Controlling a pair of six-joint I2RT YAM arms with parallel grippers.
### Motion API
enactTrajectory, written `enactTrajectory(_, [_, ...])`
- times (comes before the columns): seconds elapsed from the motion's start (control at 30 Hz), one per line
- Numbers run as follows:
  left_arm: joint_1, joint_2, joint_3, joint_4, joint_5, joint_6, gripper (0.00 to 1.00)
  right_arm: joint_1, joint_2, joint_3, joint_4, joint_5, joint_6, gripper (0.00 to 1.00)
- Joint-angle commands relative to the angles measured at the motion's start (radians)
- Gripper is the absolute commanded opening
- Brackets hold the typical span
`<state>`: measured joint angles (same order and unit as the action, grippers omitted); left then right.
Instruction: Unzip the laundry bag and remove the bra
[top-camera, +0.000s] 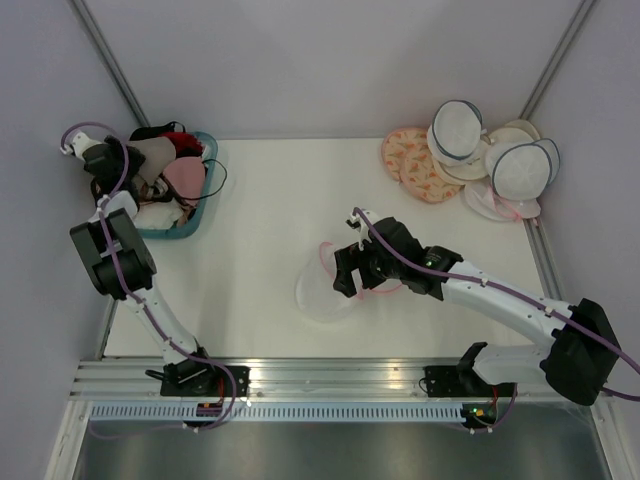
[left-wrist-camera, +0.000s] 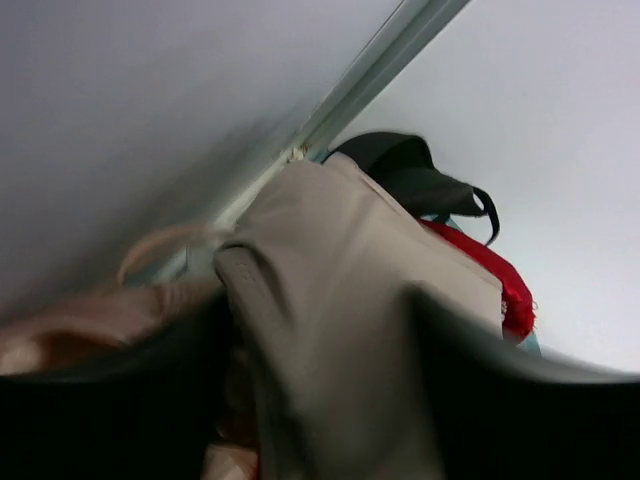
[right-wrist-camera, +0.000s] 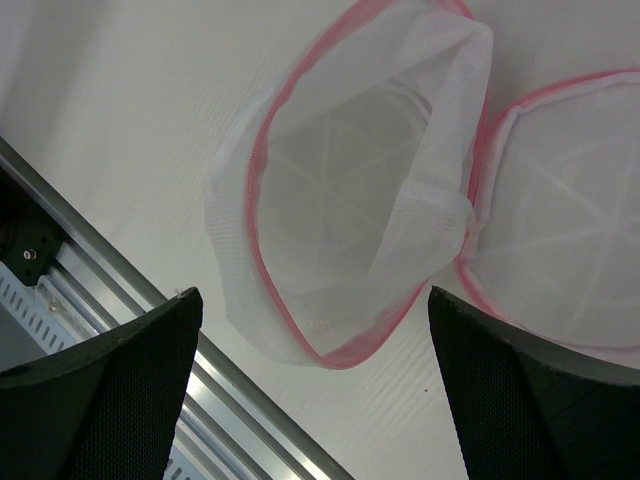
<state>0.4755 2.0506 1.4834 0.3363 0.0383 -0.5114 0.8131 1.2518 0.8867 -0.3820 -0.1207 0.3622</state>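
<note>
Left gripper (left-wrist-camera: 318, 320): dark fingers (left-wrist-camera: 110, 420) standing apart, one at each side of the near edge, blurred.
Between the fingers: taupe bra (left-wrist-camera: 335, 250), smooth cloth filling the gap and rising away from the hand; contact with the pads not readable.
Beyond the bra: black garment (left-wrist-camera: 410, 170), thin strap looping out to the right.
Right of the bra: red garment (left-wrist-camera: 490, 275), frayed edge touching the taupe cloth.
Left of the bra: peach garment (left-wrist-camera: 90, 325), pale strap arching above it, blurred.
Under the red edge: thin sliver of teal rim (left-wrist-camera: 531, 343).
Farthest from the hand: metal post (left-wrist-camera: 380, 70) slanting up between pale walls (left-wrist-camera: 120, 120).
</note>
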Motion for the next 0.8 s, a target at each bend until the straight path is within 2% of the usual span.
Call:
enactTrajectory(0.0, [0.018,-0.116,-0.125,0.064,-0.02,-0.134,0.86,-0.003,-0.015,0.04,0.003,0.035,-0.006,0.98])
enactTrajectory(0.07, [0.018,-0.176,-0.236,0.111,-0.032,-0.162,0.91,-0.003,-0.046,0.031,0.008,0.055,-0.012,0.98])
enactTrajectory(0.1, [0.018,-0.232,-0.265,0.125,-0.031,-0.192,0.99,-0.003,-0.06,0.025,0.011,0.058,-0.025,0.98])
enactTrajectory(0.17, [0.015,-0.279,-0.319,0.116,-0.023,-0.231,1.0,-0.003,-0.104,0.006,0.017,0.078,-0.026,0.98])
enactTrajectory(0.27, [0.014,-0.395,-0.426,0.136,-0.006,-0.249,1.0,-0.003,-0.175,-0.014,0.019,0.188,-0.014,0.98])
enactTrajectory(0.37, [-0.003,-0.542,-0.56,0.176,-0.006,-0.266,1.0,-0.005,-0.261,-0.055,0.032,0.349,0.032,0.98])
enactTrajectory(0.4, [-0.014,-0.588,-0.621,0.181,-0.021,-0.277,1.0,-0.008,-0.275,-0.071,0.026,0.446,0.05,0.98])
enactTrajectory(0.53, [-0.078,-0.763,-0.693,0.161,-0.02,-0.277,1.0,-0.025,-0.269,-0.094,-0.026,0.61,0.121,0.98])
enactTrajectory(0.6, [-0.136,-0.834,-0.719,0.119,-0.026,-0.308,1.0,-0.037,-0.253,-0.132,-0.015,0.641,0.176,0.98])
enactTrajectory(0.67, [-0.191,-0.878,-0.759,0.107,0.024,-0.325,1.0,-0.055,-0.241,-0.163,0.014,0.639,0.202,0.98])
enactTrajectory(0.77, [-0.286,-0.975,-0.822,0.09,0.099,-0.28,1.0,-0.089,-0.285,-0.242,0.077,0.63,0.244,0.98])
